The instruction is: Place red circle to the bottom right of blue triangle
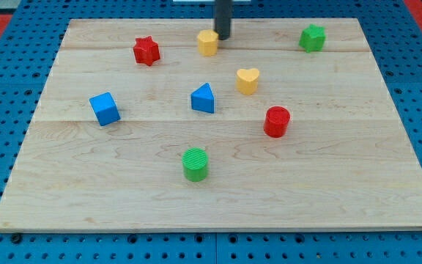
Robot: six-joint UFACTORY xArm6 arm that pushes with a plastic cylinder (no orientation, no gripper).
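The red circle (276, 122) stands on the wooden board (357, 183), to the right of and slightly below the blue triangle (204, 98), which sits near the board's middle. My tip (222, 38) is at the view's top, touching or just right of the yellow block (208, 42), far above both the red circle and the blue triangle.
A yellow heart (247, 80) lies between the triangle and the circle, a little higher. A red star (146, 50) is at the top left, a green star (312, 37) at the top right, a blue cube (105, 108) at the left, a green circle (195, 163) below the triangle.
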